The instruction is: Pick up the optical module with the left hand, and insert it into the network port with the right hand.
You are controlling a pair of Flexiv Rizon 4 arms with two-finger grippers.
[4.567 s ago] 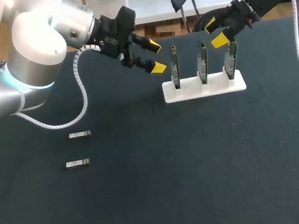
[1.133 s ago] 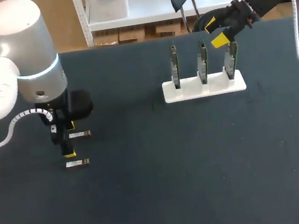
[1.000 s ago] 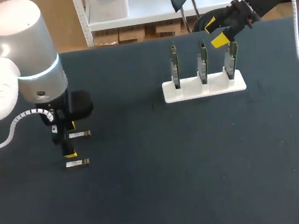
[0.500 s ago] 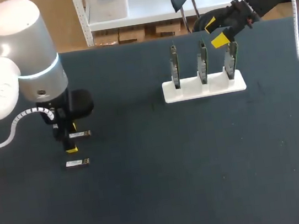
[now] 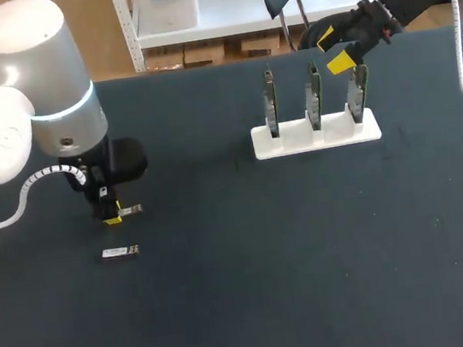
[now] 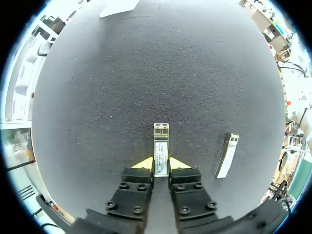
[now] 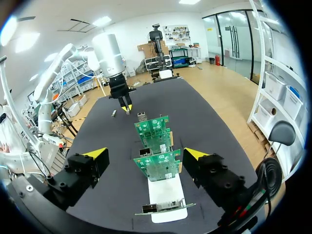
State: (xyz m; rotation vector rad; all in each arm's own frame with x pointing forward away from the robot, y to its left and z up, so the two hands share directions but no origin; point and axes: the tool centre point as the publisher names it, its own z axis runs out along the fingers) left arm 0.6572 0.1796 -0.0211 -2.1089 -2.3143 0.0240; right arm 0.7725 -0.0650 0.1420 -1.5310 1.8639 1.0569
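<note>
The left gripper [image 5: 112, 214] is clamped on a small silver rectangular optical module [image 6: 161, 151] at the frame's left.
It pinches one end of the module low at the dark table [image 5: 270, 263], and a second silver module [image 5: 120, 252] lies near, lower in the frame. At upper right, the right gripper [image 5: 337, 49] hangs spread wide by the white stand [image 5: 316, 137] of three upright green circuit boards [image 5: 313, 97].

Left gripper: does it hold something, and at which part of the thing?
The left gripper is shut on one optical module, pinching its two long sides at the end nearest the wrist.
</note>
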